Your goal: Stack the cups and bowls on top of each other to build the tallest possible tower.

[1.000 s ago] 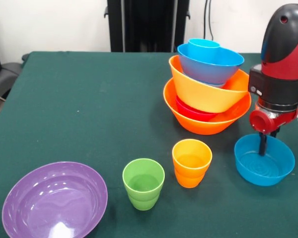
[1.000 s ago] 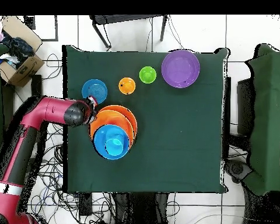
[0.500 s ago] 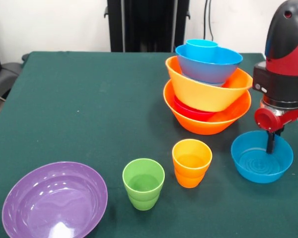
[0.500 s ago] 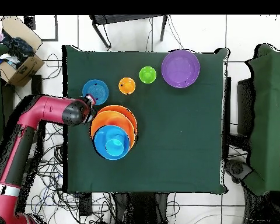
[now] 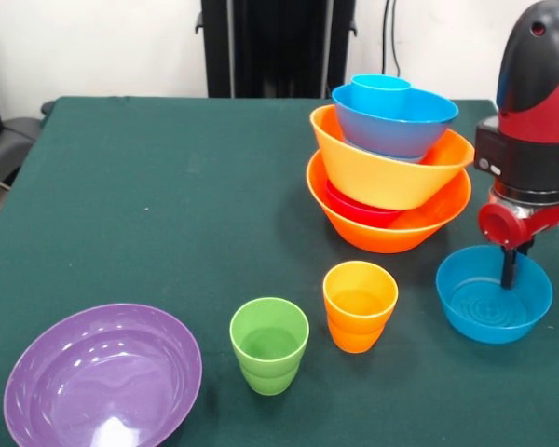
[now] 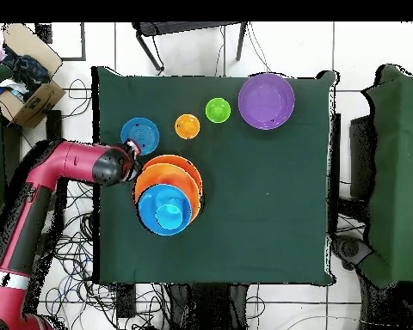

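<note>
Only the front view showed the red bowl [image 5: 363,212] wedged inside the tower [image 5: 388,177], glossy plastic, leaning. The tool [image 5: 509,270] reached into a blue bowl [image 5: 494,307] on the bench [image 5: 149,186]; its opening could not be told.

A green cloth-covered table [image 6: 261,198] stands on a white tiled floor [image 6: 373,43]. An open cardboard box [image 6: 27,73] sits off one corner, and tangled cables [image 6: 81,258] lie along the table's edge.
</note>
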{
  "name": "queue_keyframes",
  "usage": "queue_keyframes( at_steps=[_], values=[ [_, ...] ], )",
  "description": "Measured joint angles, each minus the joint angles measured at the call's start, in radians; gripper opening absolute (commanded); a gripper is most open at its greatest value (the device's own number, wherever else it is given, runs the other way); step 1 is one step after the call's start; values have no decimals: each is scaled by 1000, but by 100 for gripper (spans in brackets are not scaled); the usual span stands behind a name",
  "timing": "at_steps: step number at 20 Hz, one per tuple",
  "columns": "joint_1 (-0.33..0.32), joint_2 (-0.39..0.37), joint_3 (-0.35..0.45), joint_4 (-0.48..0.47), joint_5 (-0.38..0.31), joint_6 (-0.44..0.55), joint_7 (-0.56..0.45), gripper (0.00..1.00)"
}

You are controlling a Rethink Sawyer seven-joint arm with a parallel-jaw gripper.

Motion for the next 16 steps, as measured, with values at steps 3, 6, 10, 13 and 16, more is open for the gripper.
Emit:
queue_keyframes(
  at_steps=[3,6,10,13,16],
  values=[
    [5,-5,4,4,0,0,0,0],
    [14,-10,6,11,0,0,0,0],
    [34,-26,10,29,0,-3,0,0],
    [51,-39,11,45,0,-12,0,0],
    [72,-62,14,71,-1,-34,0,0]
  ],
)
